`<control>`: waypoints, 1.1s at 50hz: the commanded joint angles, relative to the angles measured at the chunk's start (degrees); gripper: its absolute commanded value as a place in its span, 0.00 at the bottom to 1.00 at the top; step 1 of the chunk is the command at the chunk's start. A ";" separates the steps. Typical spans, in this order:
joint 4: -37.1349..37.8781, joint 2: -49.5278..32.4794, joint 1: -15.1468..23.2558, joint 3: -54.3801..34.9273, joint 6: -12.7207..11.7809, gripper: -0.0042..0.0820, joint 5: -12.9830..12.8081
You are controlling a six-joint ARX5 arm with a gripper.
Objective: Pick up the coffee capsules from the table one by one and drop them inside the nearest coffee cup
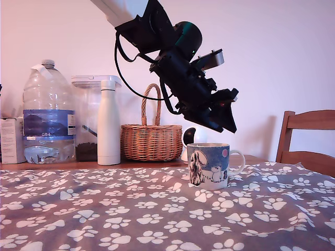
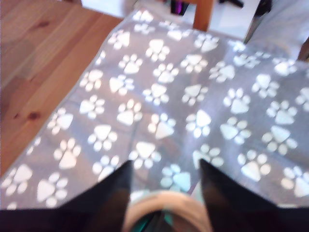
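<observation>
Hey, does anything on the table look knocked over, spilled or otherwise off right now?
Nothing stands out. The coffee cup stands upright on the table, with the gripper above it. The white bottle, water jug and basket are upright too. No spill shows.

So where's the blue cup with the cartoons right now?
In the exterior view, the coffee cup stands on the table, right of centre, just below the gripper. The wicker basket sits behind it to that view's left.

Water jug (image 1: 47, 112), white bottle (image 1: 109, 123), wicker basket (image 1: 151, 137) (w/ handle), wooden chair (image 1: 309, 138)
</observation>
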 commanded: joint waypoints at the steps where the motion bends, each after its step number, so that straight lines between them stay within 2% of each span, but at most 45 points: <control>1: 1.09 -0.96 0.33 -0.37 0.31 0.13 1.01; 8: 5.31 -4.24 0.92 -4.85 0.33 0.03 2.62; 18: 15.15 -13.25 2.78 -18.99 0.22 0.03 2.49; 27: 21.16 -22.99 5.44 -32.30 -1.25 0.03 2.54; 42: 23.32 -33.77 9.84 -45.37 -1.81 0.03 2.60; 55: 23.54 -36.59 11.10 -48.09 -2.08 0.03 3.02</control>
